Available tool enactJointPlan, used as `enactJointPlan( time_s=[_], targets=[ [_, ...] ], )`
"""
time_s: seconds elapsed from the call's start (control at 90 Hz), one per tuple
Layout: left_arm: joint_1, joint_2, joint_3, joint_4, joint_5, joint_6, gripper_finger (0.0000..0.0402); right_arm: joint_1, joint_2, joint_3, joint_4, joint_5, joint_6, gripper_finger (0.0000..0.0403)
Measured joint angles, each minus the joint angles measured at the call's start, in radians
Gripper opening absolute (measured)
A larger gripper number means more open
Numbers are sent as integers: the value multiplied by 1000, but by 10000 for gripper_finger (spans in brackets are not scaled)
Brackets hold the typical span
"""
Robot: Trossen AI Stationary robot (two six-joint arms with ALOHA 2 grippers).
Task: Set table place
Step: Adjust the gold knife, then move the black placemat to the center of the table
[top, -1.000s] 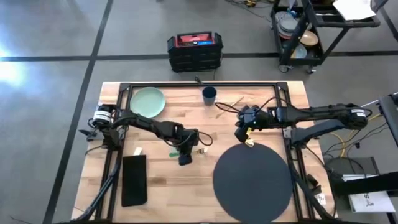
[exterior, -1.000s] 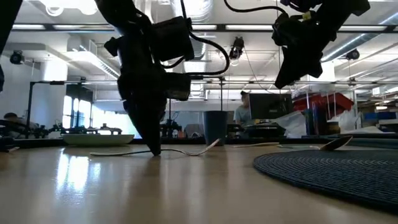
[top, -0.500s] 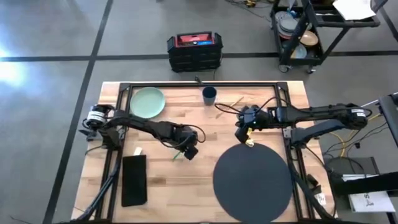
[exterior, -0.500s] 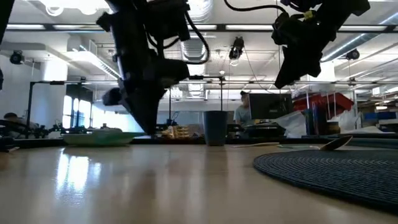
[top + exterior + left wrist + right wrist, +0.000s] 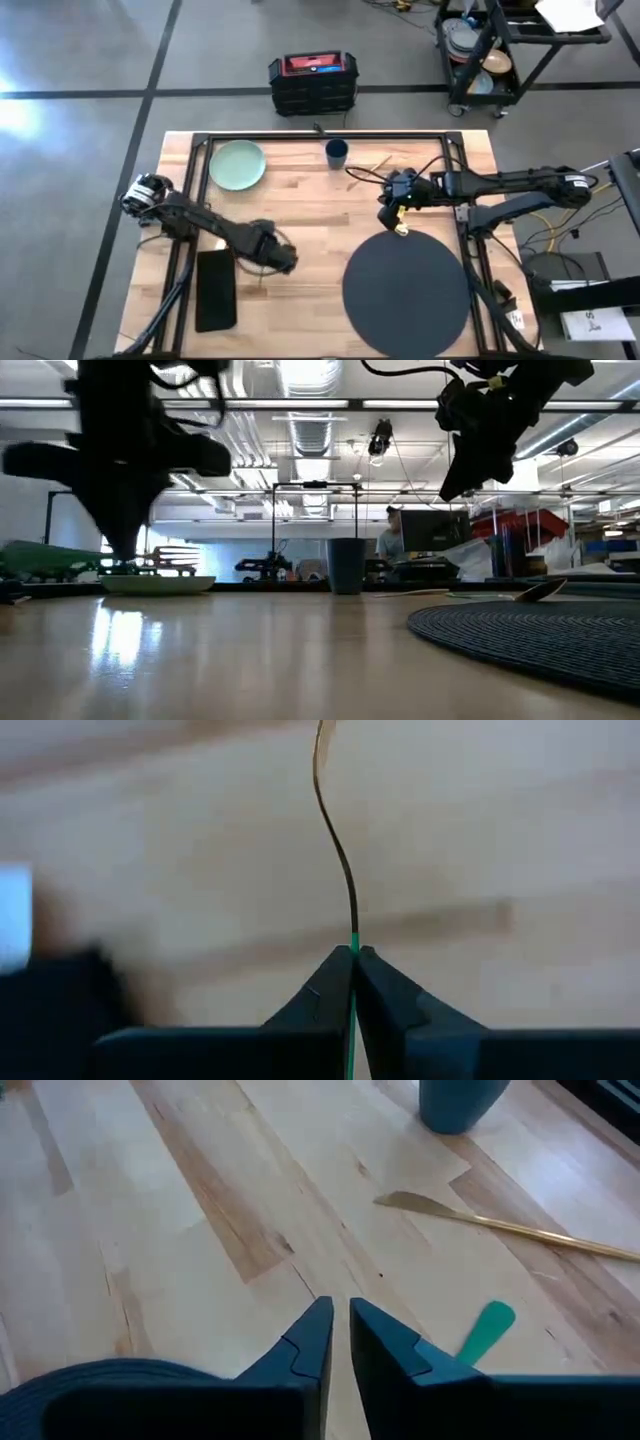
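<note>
The thin gold piece of cutlery with a green handle (image 5: pixel 345 880) is pinched at its handle between the closed fingers of the left gripper (image 5: pixel 283 262), above the light wood plank table (image 5: pixel 300 205) just right of the black cloth napkin (image 5: pixel 215 291) and left of the large dark grey round placemat (image 5: pixel 405 285). The right gripper (image 5: pixel 392 216) hangs at the placemat's far edge with its fingers nearly together and holding nothing, near a gold knife (image 5: pixel 500 1226) and the small dark blue cup (image 5: pixel 336 153). The pale green plate (image 5: pixel 237 164) lies at the far left.

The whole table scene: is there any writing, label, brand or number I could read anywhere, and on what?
None can be read.
White tag on the table beside the black napkin: too small to tell if it is printed.
Red and black case on the floor: no readable lettering.
White papers at the right edge: print too small to read.
</note>
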Motion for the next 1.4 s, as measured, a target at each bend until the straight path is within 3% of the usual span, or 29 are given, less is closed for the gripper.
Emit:
enactJointPlan(
  time_s=[0.244,0.411,0.622,0.822,1.311,1.4],
  targets=[
    [-189,-45,-7,-168,142,-307,0,0,0,0,28,-18,-4,24],
    [-238,-76,-67,-173,311,-350,0,0,0,0,31,-21,-15,26],
    [-245,-83,-171,-41,420,-359,0,0,0,0,32,-22,-17,28],
    [-253,-83,-219,-26,521,-385,8,0,0,0,30,-23,-21,25],
    [-253,-115,-188,-43,504,-391,73,0,0,0,29,-22,-43,42],
    [-252,-136,-179,-43,461,-388,83,0,0,0,28,-22,-43,41]
  ],
)
